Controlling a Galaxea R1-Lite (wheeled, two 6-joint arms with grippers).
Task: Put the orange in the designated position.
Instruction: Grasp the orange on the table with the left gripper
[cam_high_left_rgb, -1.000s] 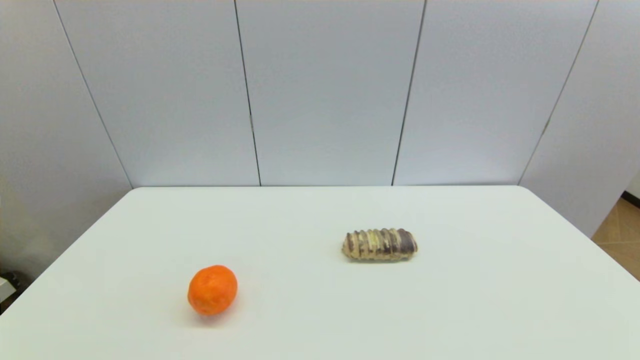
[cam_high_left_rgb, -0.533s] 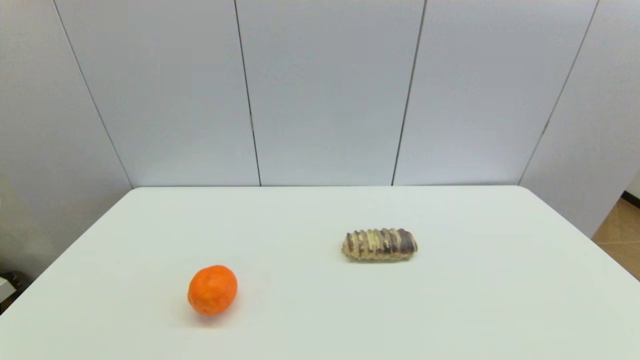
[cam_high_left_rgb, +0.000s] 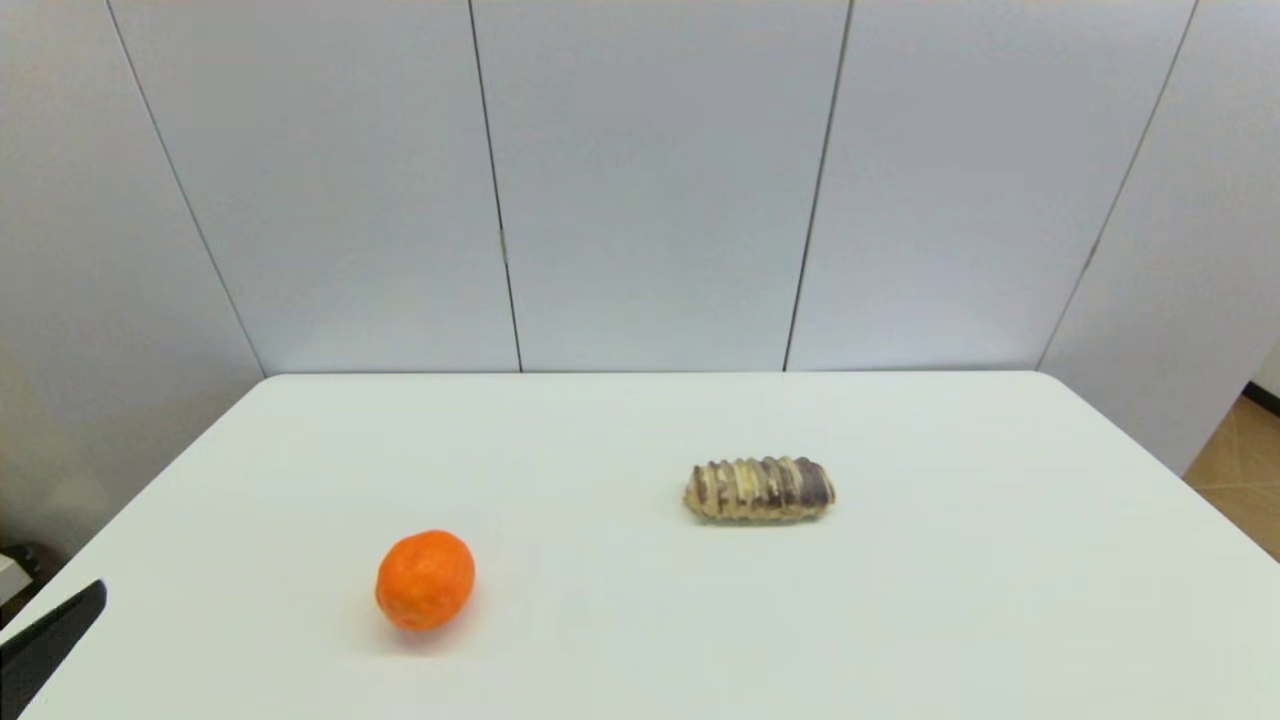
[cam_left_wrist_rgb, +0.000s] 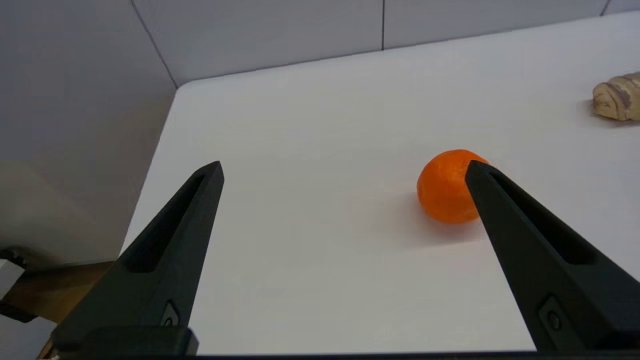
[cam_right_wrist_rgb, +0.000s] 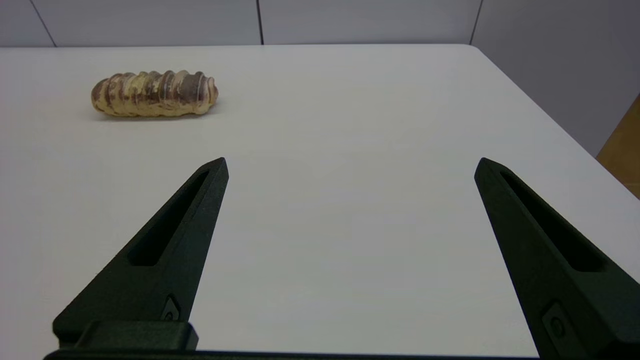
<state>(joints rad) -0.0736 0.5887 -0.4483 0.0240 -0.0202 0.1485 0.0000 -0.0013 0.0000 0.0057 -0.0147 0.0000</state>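
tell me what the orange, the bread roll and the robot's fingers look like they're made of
The orange: looks like real fruit peel, bright, matte and faintly dimpled, though a replica can't be ruled out.
The bread roll: ridged brown-and-cream crust with a slight sheen; baked dough or a moulded model, hard to tell.
The left gripper's fingers: matte black, probably hard plastic, with moulded slots and a small bolt.

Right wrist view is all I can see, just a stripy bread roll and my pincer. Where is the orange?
Observer: The orange sits on the table, to the robot's left of the bread roll and nearer the robot.
Operator: Is anything holding it?
Observer: No. The left pincer is open and apart from it, near the table's left edge.
Operator: Can the head camera see my pincer?
Observer: No, the right pincer is out of the head view.
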